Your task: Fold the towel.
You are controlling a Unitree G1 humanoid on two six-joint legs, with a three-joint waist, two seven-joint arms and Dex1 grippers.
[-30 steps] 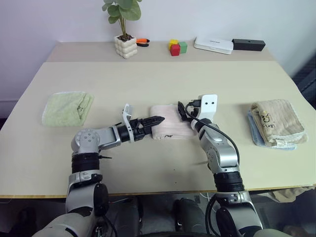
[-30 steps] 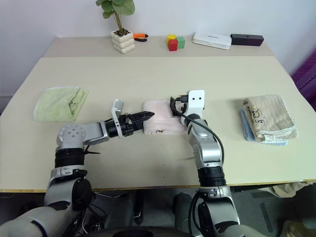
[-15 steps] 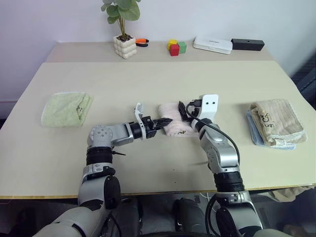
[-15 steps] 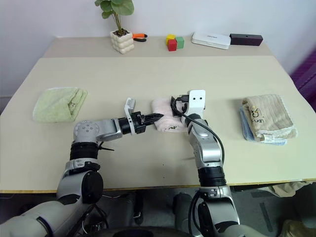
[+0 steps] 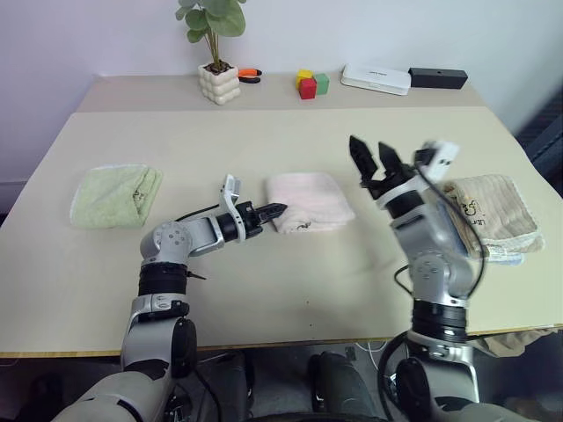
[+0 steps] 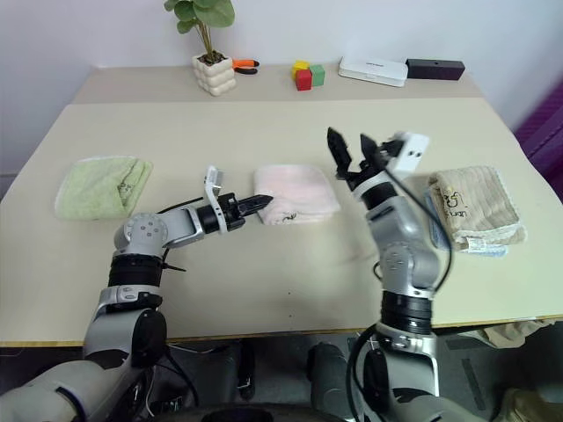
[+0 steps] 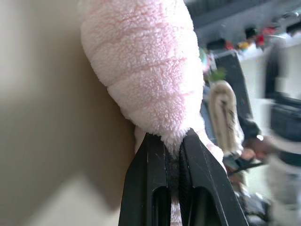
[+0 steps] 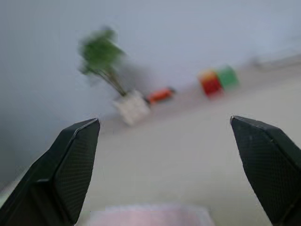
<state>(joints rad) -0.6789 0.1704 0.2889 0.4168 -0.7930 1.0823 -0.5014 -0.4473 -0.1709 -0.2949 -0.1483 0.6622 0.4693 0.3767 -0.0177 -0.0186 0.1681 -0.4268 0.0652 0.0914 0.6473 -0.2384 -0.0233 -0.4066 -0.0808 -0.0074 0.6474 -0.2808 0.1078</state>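
My left gripper (image 5: 280,209): fingers pressed together, pinching the near-left corner of the towel (image 5: 310,200). Towel: pale pink, folded, lying mid-table (image 5: 290,141), between a green towel (image 5: 116,194) on my left and a beige towel (image 5: 494,214) on my right. My right gripper (image 5: 373,156): fingers spread wide, raised above the table, holding nothing.

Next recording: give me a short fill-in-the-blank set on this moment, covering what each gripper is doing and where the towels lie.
1. The left gripper is shut on the edge of the ___ towel.
2. The right gripper is raised off the table with its fingers ___.
3. The light green towel lies to the robot's ___ of the pink one.

Missing words: pink; open; left
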